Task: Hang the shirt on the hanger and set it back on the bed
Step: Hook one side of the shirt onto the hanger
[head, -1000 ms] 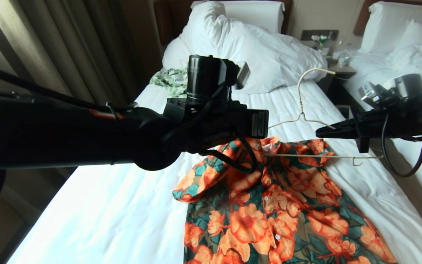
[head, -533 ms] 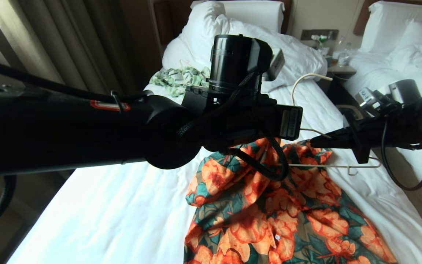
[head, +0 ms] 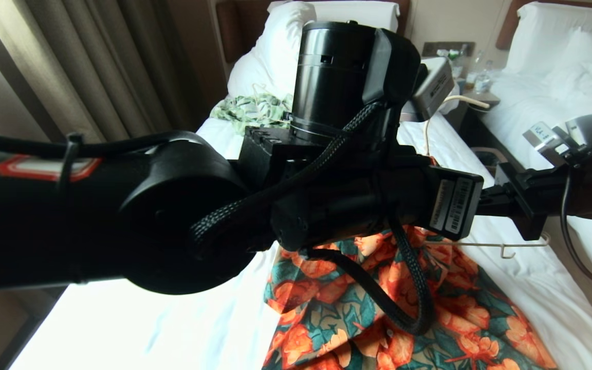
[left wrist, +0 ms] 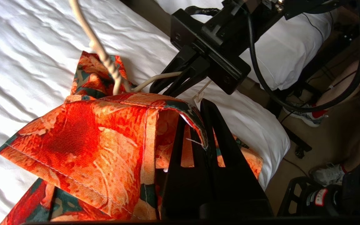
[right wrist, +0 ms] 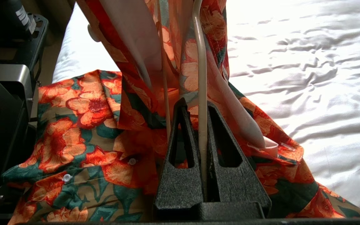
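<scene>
Above the bed (head: 136,329), the left gripper (left wrist: 198,131) is pressed together on a folded edge of the shirt (left wrist: 83,147), holding that part up while the remainder lies on the sheet below. Just beside it, the right gripper (right wrist: 202,125) pinches the hanger (right wrist: 202,78) wire; the hanger's twisted neck rises just beyond the left gripper, with shirt fabric draped around the wire.
</scene>
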### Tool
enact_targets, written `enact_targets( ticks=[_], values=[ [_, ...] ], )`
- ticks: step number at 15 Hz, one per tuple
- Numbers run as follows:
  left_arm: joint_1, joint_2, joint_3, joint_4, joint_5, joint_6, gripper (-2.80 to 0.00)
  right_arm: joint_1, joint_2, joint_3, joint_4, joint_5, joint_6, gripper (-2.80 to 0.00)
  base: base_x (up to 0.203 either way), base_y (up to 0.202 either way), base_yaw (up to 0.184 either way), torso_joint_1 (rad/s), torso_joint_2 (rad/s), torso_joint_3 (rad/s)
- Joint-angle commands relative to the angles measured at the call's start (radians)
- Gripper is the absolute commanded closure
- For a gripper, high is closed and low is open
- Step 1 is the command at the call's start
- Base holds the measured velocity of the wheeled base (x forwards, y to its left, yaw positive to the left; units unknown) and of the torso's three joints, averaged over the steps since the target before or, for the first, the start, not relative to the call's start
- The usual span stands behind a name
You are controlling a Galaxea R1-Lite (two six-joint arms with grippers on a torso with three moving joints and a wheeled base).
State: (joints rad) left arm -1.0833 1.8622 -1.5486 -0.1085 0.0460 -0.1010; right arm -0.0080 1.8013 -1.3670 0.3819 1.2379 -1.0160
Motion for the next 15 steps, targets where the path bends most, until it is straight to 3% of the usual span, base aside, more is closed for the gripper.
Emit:
enact_targets(
  ticks=[1, 4, 11, 15],
  values=[
    [-0.016, -0.006, -0.003, 0.000, 0.000, 0.028, 0.00, 0.013, -0.033, 0.036, 0.002, 0.008, -0.006, 0.00, 0.000, 0.000, 0.000, 0.000, 0.00, 0.000],
    [-0.036, -0.009, 0.000, -0.001, 0.002, 0.121, 0.00, 0.055, -0.062, 0.069, 0.004, 0.009, -0.006, 0.00, 0.000, 0.000, 0.000, 0.000, 0.00, 0.000],
    [-0.157, -0.017, 0.003, -0.001, 0.008, 0.175, 0.00, 0.077, -0.087, 0.100, 0.006, 0.009, -0.003, 0.00, 0.000, 0.000, 0.000, 0.000, 0.00, 0.000],
    [-0.140, -0.006, -0.002, -0.002, 0.014, 0.208, 0.00, 0.080, -0.083, 0.097, 0.005, 0.031, 0.008, 0.00, 0.000, 0.000, 0.000, 0.000, 0.00, 0.000]
  ],
)
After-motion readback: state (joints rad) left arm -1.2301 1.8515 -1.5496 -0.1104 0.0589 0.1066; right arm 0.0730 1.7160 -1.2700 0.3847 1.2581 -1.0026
